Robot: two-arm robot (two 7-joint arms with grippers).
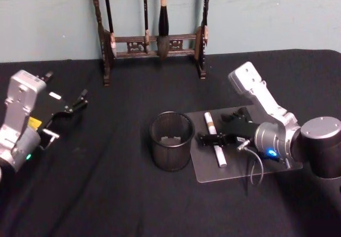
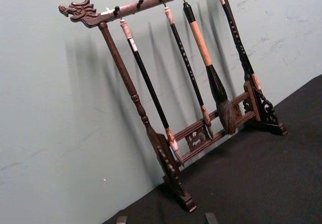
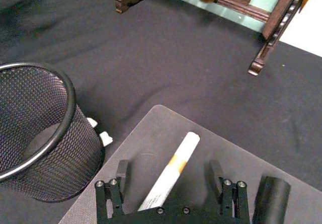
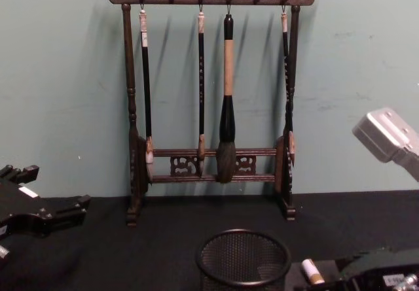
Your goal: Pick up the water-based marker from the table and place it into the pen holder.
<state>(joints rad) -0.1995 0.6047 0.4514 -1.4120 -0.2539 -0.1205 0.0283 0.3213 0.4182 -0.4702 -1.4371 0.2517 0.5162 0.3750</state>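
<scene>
The water-based marker [image 1: 215, 139] is a white stick with a tan band. It lies flat on a grey mat [image 1: 213, 170] just right of the pen holder [image 1: 170, 157], a round black mesh cup standing upright. My right gripper [image 1: 218, 139] is low over the marker and open. In the right wrist view its fingers [image 3: 122, 171] stand on either side of the marker [image 3: 173, 167], with the pen holder [image 3: 50, 148] close beside. The chest view shows the pen holder [image 4: 243, 268] and the marker's end [image 4: 311, 271]. My left gripper [image 1: 76, 105] is parked open at the far left.
A tall dark wooden brush rack [image 1: 154, 37] with hanging brushes stands at the table's back edge against the wall. A short black cylinder [image 3: 270, 199] sits on the mat [image 3: 146, 138] by the right gripper. Black cloth covers the table.
</scene>
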